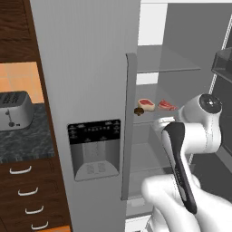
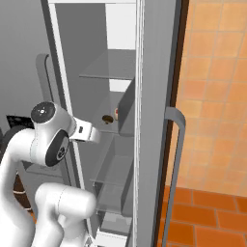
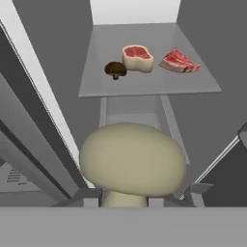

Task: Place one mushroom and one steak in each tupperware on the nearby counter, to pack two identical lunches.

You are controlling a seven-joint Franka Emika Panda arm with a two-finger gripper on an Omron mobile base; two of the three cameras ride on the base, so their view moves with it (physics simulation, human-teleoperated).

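While the fridge point(image 1: 86, 90) stands with one door swung wide, its stock and the robot's load read as follows.

Item 1, pale mushroom point(image 3: 132, 161): large beige cap close before the hand camera, stem pointing down between the two finger tips. The gripper point(image 3: 124, 200) is pinched on that stem (the cap is too broad to sit between the jaws, so the stem looks like the only purchase). It hangs clear of the glass shelf point(image 3: 149, 84), outside the shelf's near edge, which suggests it is being carried out toward a container.

Item 2, dark mushroom point(image 3: 116, 70): small brown cap, upright, near the shelf's front left corner, just beside the first steak.

Item 3, steak point(image 3: 138, 58): pale, thick cut with a red centre, at mid shelf, between the dark mushroom and the second cut.

Item 4, second steak point(image 3: 179, 61): redder, flatter, toward the shelf's right edge, apart from the first.

Items 2 to 4 lie in a row near the shelf front, within easy reach of the arm.

Item 5, counter point(image 1: 22, 140): dark speckled top left of the fridge, carrying a toaster point(image 1: 14, 111) by its back edge. No tupperware can be made out on the visible part.

Task standing, as judged: one mushroom in hand, nothing packed that can be seen.
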